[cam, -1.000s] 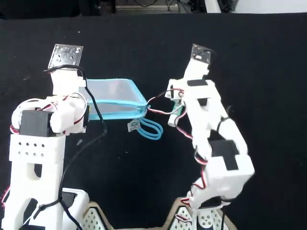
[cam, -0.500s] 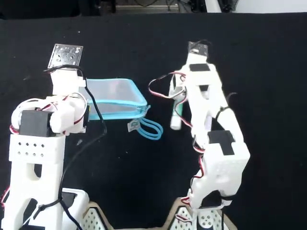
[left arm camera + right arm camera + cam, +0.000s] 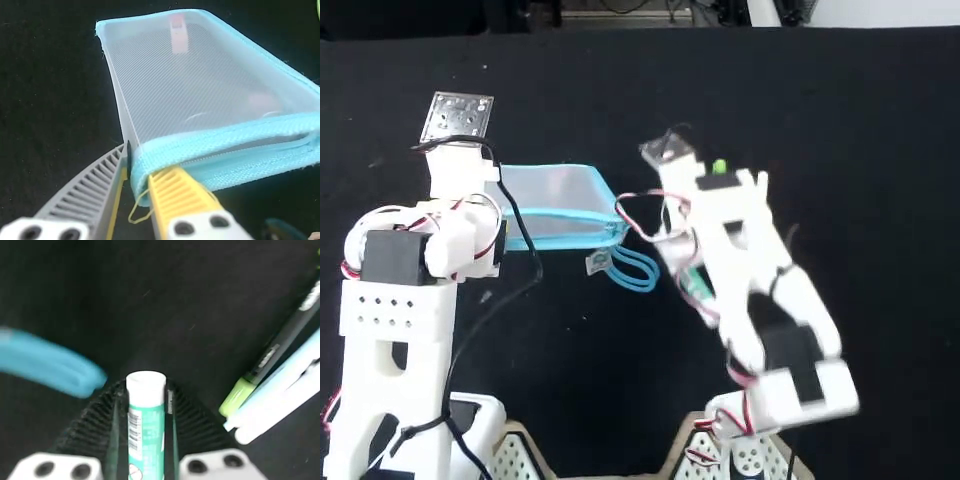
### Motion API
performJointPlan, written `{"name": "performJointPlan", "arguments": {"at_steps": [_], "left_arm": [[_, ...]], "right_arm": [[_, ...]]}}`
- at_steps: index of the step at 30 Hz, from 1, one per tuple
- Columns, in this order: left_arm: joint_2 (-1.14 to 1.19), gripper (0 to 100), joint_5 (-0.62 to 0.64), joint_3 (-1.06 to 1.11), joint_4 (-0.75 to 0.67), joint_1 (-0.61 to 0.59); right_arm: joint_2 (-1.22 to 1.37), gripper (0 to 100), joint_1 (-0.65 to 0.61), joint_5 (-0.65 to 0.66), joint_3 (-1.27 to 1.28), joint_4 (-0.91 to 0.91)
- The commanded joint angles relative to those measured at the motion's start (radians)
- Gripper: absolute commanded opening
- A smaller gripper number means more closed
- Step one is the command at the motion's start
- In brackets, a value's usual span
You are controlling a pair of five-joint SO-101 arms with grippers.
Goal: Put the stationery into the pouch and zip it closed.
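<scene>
The translucent pouch (image 3: 555,205) with a light-blue zipper edge lies left of centre, and faint shapes show through its mesh (image 3: 200,85). My left gripper (image 3: 136,165) is shut on the pouch's corner at the zipper end. The left arm (image 3: 460,230) stands over the pouch's left end. My right gripper (image 3: 145,387) is shut on a white-and-green tube (image 3: 145,415), held above the black table. In the high view that tube (image 3: 695,285) hangs under the right arm, right of the pouch's blue loop strap (image 3: 635,270).
A green-tipped highlighter (image 3: 262,365) and a light-blue pen (image 3: 287,392) lie side by side on the table beside the right gripper. The highlighter's green tip (image 3: 719,167) peeks out behind the right arm. The blue strap (image 3: 50,367) lies on the gripper's other side.
The right arm has swung toward the pouch and the near edge, carrying the tube along. The green highlighter tip behind it has come into sight. The left arm and pouch kept still.
</scene>
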Motion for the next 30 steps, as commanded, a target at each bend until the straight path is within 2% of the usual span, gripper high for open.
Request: {"name": "performJointPlan", "arguments": {"at_steps": [1,3,18,22,24,26,30], "left_arm": [[-0.02,3,0.005,-0.028,0.0,0.018],[-0.02,3,0.005,-0.028,0.003,0.016],[-0.02,3,0.005,-0.024,0.006,0.016],[-0.02,3,0.005,-0.022,0.008,0.016],[-0.02,3,0.005,-0.022,0.008,0.016],[-0.02,3,0.005,-0.022,0.008,0.016],[-0.02,3,0.005,-0.022,0.008,0.016]], "right_arm": [[-0.147,12.6,-0.011,0.043,0.108,0.038],[-0.145,15.2,-0.012,0.072,0.139,0.058],[0.024,15.2,-0.011,0.077,0.084,0.057],[0.074,15.1,-0.009,0.078,0.071,0.005],[0.077,10.9,-0.012,0.081,0.071,0.0],[0.042,0.3,-0.012,0.083,0.071,-0.005],[-0.13,1.3,-0.011,0.078,0.077,0.054]]}}
